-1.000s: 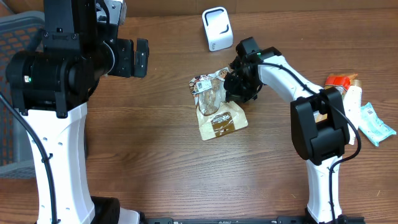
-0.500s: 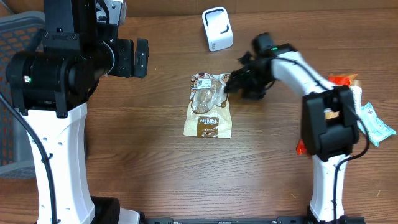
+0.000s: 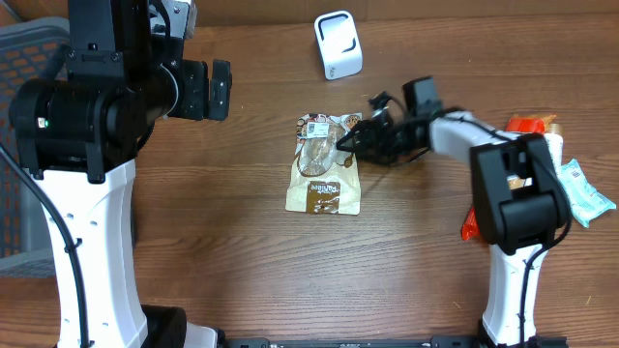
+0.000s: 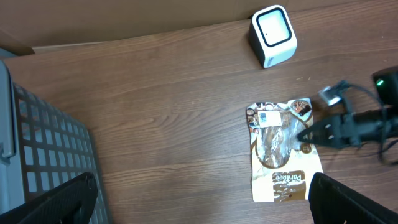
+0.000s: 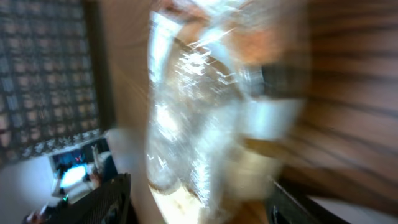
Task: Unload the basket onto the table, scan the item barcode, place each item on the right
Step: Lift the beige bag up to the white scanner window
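Item: snack pouch (image 3: 324, 166), brown with a clear window. It lies flat on the desk (image 3: 232, 261) near the middle, long axis running near to far. A small white label sits at its far left corner and a brown printed panel at its near end.

My right jaws (image 3: 350, 141): at the far right edge of the pouch, tips pointing left, low over the desk. From overhead I cannot tell whether the tips touch the wrapper or stop just beside it. The right wrist view is badly blurred. It shows the two fingers (image 5: 115, 199) spread apart with shiny clear film filling the space between them. Reading: jaws apart, not clamped on the pouch.

My left jaws (image 3: 215, 89): raised, well left of the pouch and apart from it. The left wrist view shows both fingers at the picture's lower corners, spread wide, with nothing between them.

Scanner (image 3: 338, 44): white, with a dark-rimmed window, standing at the far edge, straight beyond the pouch and a short gap from it.

Far left: grey mesh basket (image 3: 29, 58).

Right edge, behind my right arm: a red-orange pack (image 3: 530, 125), a white bottle (image 3: 550, 155) and a pale teal packet (image 3: 586, 193), lying close together.
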Controlling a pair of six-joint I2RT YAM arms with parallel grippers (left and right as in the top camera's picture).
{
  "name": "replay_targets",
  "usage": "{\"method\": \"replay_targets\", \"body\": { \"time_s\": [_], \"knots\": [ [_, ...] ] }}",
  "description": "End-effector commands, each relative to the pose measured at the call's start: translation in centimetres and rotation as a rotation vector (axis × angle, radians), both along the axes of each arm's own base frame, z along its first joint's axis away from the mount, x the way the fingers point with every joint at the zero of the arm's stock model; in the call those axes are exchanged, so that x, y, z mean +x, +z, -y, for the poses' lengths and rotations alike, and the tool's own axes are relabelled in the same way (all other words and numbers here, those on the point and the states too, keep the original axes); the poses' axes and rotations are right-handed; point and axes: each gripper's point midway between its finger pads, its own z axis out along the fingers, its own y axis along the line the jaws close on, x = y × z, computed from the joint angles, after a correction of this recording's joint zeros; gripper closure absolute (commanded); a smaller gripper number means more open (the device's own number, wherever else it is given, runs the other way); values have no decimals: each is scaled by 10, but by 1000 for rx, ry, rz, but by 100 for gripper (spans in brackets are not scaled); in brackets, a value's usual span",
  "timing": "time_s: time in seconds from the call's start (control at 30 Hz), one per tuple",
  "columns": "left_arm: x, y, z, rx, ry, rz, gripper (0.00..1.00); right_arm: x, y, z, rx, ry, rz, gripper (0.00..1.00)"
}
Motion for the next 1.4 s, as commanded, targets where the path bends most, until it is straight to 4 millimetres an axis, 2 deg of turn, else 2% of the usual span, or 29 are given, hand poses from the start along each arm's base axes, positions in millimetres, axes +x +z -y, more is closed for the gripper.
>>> {"method": "replay_targets", "body": {
  "time_s": [0.0, 0.03, 0.13, 0.23, 0.4, 0.5, 0.53, 0.63, 0.77, 0.93, 1.1, 1.23, 1.37],
  "knots": [
    [2, -1, 0, -3, 5, -1, 0, -33, -40, -27, -32, -66, -192, 30],
    [2, -1, 0, -3, 5, -1, 0, -31, -39, -40, -34, -79, -177, 31],
    [2, -1, 0, -3, 5, -1, 0, -26, -41, -57, -62, -121, -152, 32],
    [2, -1, 0, -3, 5, -1, 1, -24, -48, -68, -116, -171, -138, 40],
    [2, -1, 0, -3, 5, -1, 0, -24, -52, -72, -150, -184, -114, 73],
    [2, -1, 0, -3, 5, -1, 0, -25, -52, -72, -150, -179, -111, 87],
    [2, -1, 0, -3, 5, -1, 0, -25, -52, -71, -148, -178, -117, 96],
    [2, -1, 0, -3, 5, -1, 0, -21, -43, -67, -115, -160, -102, 96],
    [2, -1, 0, -3, 5, -1, 0, -12, -6, -55, -38, -110, -31, 96],
    [2, -1, 0, -3, 5, -1, 0, -14, 54, -36, -7, -45, 104, 96],
    [2, -1, 0, -3, 5, -1, 1, -29, 142, -32, 89, 50, 323, 96],
    [2, -1, 0, -3, 5, -1, 0, -43, 204, -23, 130, 79, 502, 96],
    [2, -1, 0, -3, 5, -1, 0, -65, 245, -17, 168, 132, 632, 96]
  ]
}}
